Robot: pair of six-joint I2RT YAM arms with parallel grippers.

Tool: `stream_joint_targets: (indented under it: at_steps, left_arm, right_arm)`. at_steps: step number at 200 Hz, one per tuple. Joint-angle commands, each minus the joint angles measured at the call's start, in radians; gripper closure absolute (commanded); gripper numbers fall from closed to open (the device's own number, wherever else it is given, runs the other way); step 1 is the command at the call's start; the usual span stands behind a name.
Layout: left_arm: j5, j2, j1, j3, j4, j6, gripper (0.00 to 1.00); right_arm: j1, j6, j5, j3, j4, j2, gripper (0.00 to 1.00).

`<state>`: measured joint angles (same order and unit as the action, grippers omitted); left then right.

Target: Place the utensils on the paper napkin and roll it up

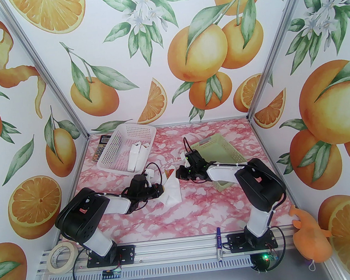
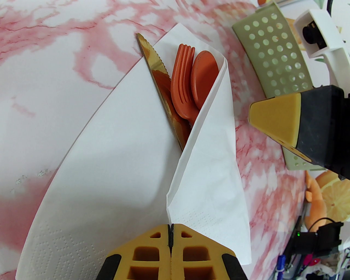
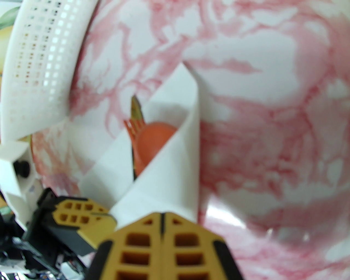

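Observation:
The paper napkin (image 2: 114,164) lies on the pink marbled table, its right flap (image 2: 213,153) folded up over the utensils. An orange fork (image 2: 181,79), an orange spoon (image 2: 205,73) and a shiny serrated knife (image 2: 153,60) stick out of the fold; their handles are hidden. My left gripper (image 2: 171,228) is shut, pinching the lower end of the fold. My right gripper (image 3: 162,216) is shut with nothing held, its fingers (image 2: 273,120) just right of the flap. From above, the napkin (image 1: 173,194) sits between the left gripper (image 1: 161,190) and the right gripper (image 1: 178,174).
A white basket (image 1: 112,143) holding rolled white napkins (image 1: 138,159) stands at the back left beside a calculator (image 1: 100,147). A green basket (image 1: 226,152) sits behind the right arm. A tape roll (image 1: 61,257), a marker (image 1: 218,244) and an orange plush toy (image 1: 311,236) line the near rail.

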<state>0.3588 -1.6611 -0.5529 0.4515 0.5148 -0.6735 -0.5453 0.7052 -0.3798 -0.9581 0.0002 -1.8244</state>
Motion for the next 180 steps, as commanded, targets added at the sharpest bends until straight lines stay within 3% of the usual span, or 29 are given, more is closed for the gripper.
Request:
stream_joint_targets:
  at_steps: [1, 101, 180]
  left_arm:
    - [-0.012, -0.017, -0.008, -0.008, -0.114, 0.010, 1.00]
    - [-0.014, -0.014, -0.010, -0.014, -0.118, 0.009, 1.00]
    - [-0.016, -0.011, -0.010, -0.020, -0.116, 0.006, 1.00]
  right_arm:
    - [0.014, -0.015, 0.022, -0.039, -0.012, -0.043, 1.00]
    - [0.034, -0.042, 0.038, -0.059, -0.043, -0.119, 1.00]
    - [0.042, -0.072, 0.043, -0.118, -0.107, -0.077, 1.00]
